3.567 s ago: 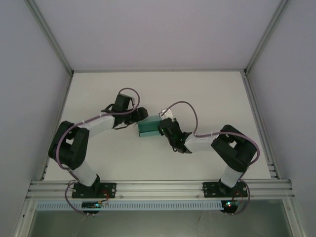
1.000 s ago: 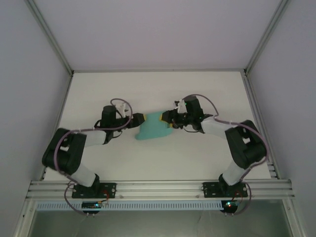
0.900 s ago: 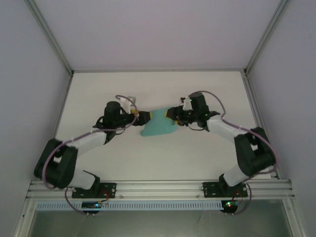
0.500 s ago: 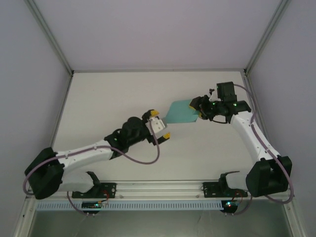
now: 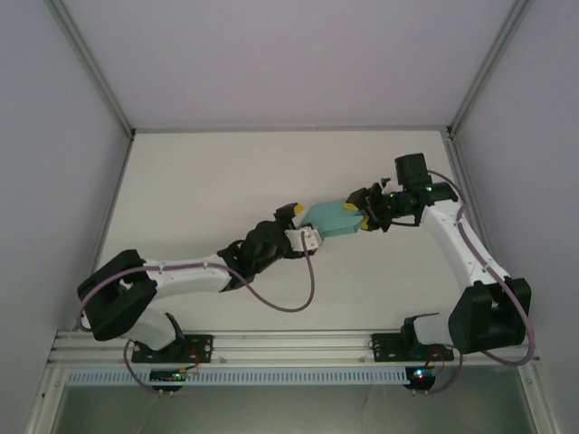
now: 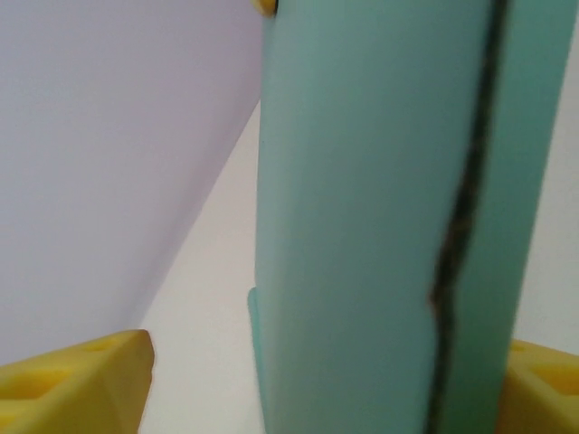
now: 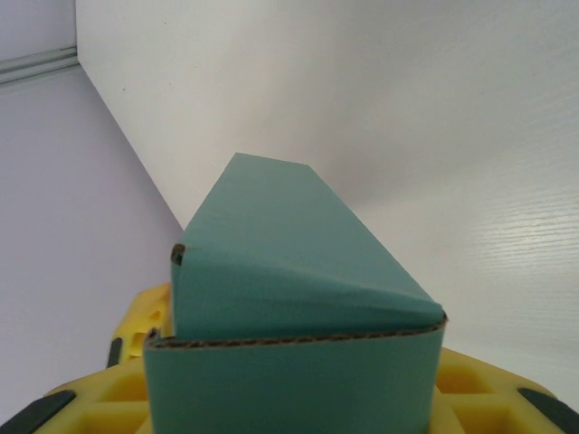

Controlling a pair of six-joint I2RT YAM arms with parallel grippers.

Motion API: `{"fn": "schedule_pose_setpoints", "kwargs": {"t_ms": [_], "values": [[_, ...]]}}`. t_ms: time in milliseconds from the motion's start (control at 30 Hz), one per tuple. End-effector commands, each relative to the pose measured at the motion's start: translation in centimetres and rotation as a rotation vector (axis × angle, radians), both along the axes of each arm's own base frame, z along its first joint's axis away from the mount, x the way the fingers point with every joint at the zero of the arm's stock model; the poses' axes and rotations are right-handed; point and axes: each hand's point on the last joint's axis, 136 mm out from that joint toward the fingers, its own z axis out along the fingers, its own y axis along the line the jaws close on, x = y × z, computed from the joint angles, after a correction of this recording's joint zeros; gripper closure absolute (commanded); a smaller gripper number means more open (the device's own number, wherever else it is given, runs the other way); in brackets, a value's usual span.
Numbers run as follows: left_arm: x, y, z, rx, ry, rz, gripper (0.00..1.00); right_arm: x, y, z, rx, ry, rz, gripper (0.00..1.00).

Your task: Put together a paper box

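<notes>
My right gripper (image 5: 364, 218) clamps the thin teal-green card box (image 5: 333, 217), centre frame; left gripper (image 5: 305, 223) jaws apart, straddling it. A crooked squeeze could crumple it.

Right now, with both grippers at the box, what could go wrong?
The left gripper straddles the paper box off-centre, one finger clear of it: closing could shove or twist the card in the right gripper. The card bows where the right gripper pinches it; more squeeze may crease it. The seam gapes and might spring open.
</notes>
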Motion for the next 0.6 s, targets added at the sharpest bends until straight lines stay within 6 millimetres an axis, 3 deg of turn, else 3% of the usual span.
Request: {"fn": "schedule_pose_setpoints", "kwargs": {"t_ms": [0, 267, 367, 433, 500, 533, 567], "values": [[0.9, -0.8, 3.1, -0.066, -0.091, 0.016, 0.34, -1.0, 0.4, -0.5, 0.024, 0.068, 0.023, 0.60], [0.3, -0.5, 3.4, -0.063, -0.101, -0.003, 0.59, -1.6, 0.4, -0.8, 0.027, 0.068, 0.069, 0.50], [-0.3, -0.4, 3.5, -0.065, -0.088, -0.023, 0.62, -0.7, -0.2, -0.7, -0.008, 0.007, 0.054, 0.37], [-0.5, -0.1, 3.5, -0.069, -0.071, -0.021, 0.62, 0.6, -1.0, -0.4, -0.066, -0.088, 0.045, 0.34], [-0.8, 0.1, 3.3, -0.062, -0.043, -0.024, 0.62, 2.6, -2.4, 0.4, -0.170, -0.240, 0.008, 0.21], [-0.9, 0.3, 3.4, -0.061, -0.031, -0.023, 0.62, 3.4, -3.1, 0.9, -0.213, -0.304, -0.023, 0.07], [-1.1, 0.4, 3.1, -0.045, -0.008, -0.026, 0.62, 4.8, -4.2, 1.9, -0.271, -0.403, -0.071, 0.01]]}}
